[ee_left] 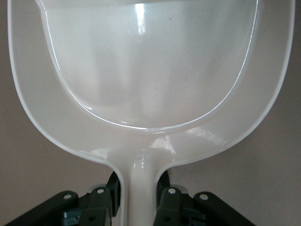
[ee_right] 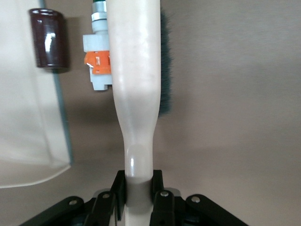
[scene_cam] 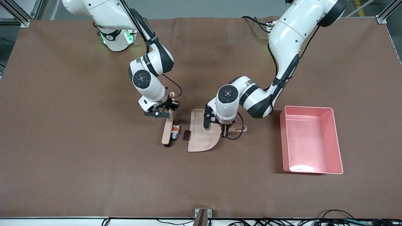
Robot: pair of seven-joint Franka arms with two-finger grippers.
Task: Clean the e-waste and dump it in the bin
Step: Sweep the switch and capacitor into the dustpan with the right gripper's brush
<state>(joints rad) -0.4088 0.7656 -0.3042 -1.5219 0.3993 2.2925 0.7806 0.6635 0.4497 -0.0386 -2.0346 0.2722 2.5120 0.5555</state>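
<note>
Brown table (scene_cam: 62,157), brush (scene_cam: 166,133) bristles half-hidden

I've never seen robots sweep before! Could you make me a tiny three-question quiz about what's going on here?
1. True or false: the large pink rectangular plastic tray already holds the two parts.
2. Which tool grips the beige plastic dustpan? A) left tool B) right tool
3. Fill in: the small dark brown block lies between the white component with an orange band and the ____.

Key: 1 false; 2 A; 3 dustpan. The right tool holds the beige-handled brush.
</note>
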